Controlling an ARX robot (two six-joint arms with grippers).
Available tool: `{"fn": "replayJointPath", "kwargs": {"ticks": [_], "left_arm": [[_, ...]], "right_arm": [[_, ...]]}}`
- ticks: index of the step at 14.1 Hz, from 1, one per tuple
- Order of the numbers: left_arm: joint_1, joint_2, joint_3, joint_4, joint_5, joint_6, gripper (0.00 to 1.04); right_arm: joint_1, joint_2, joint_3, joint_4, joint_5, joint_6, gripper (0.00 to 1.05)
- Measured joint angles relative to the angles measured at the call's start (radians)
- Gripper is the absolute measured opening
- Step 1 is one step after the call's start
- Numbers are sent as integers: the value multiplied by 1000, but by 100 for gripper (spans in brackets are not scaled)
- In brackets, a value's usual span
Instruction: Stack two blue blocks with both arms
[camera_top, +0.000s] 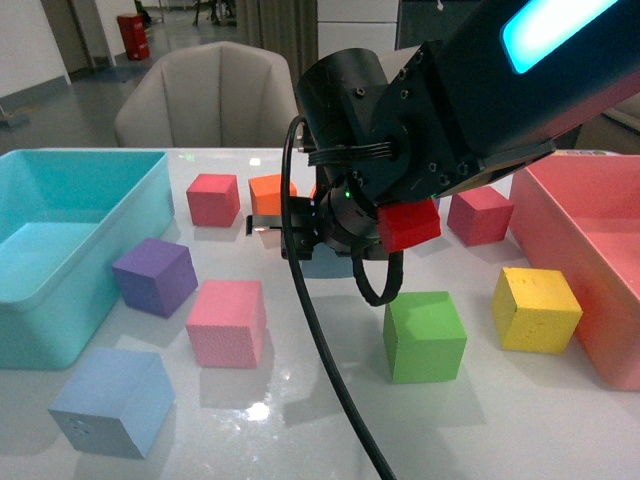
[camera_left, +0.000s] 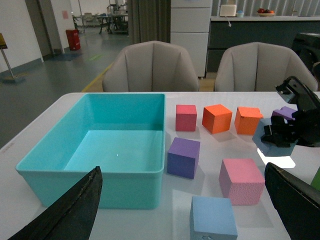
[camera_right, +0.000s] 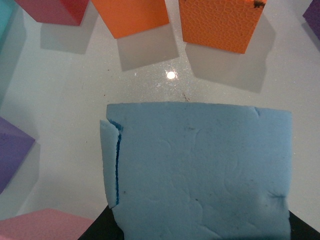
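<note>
One blue block (camera_top: 112, 400) lies on the white table at the near left, and in the left wrist view this blue block (camera_left: 212, 218) sits low between the two black fingers (camera_left: 75, 210), beyond their tips. My left gripper (camera_left: 185, 207) is open with nothing in it. My right gripper (camera_top: 318, 250) hangs over the table's middle, shut on the second blue block (camera_top: 325, 263), mostly hidden by the arm. In the right wrist view that held block (camera_right: 200, 170) fills the lower half, with a slit near one edge. The left wrist view shows it (camera_left: 274, 142) raised off the table.
A turquoise bin (camera_top: 40, 335) stands at the left and a pink bin (camera_top: 560, 235) at the right. Purple (camera_top: 155, 275), pink (camera_top: 227, 322), green (camera_top: 424, 335), yellow (camera_top: 535, 308), red (camera_top: 213, 198) and orange (camera_top: 270, 192) cubes lie around the right gripper.
</note>
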Motion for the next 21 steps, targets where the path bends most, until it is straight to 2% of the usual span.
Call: {"fn": "replayJointPath", "kwargs": {"ticks": [6,11,12,13,15,17,21], "left_arm": [[0,0,0,0,0,0,98],[0,0,0,0,0,0,98],[0,0,0,0,0,0,98],[0,0,0,0,0,0,98],[0,0,0,0,0,0,98],[0,0,0,0,0,0,98],[0,0,0,0,0,0,98]], "right_arm": [[21,115,143,-129,58,98,43],[32,142,174,-151,82,106,43],[32,142,174,-149,85,106,49],[32,142,174,-141,87,106,64],[31,136,166,-127,102,111,86],[31,106,130,-101,108,113,100],[18,-237,-192,182,135,109,98]]}}
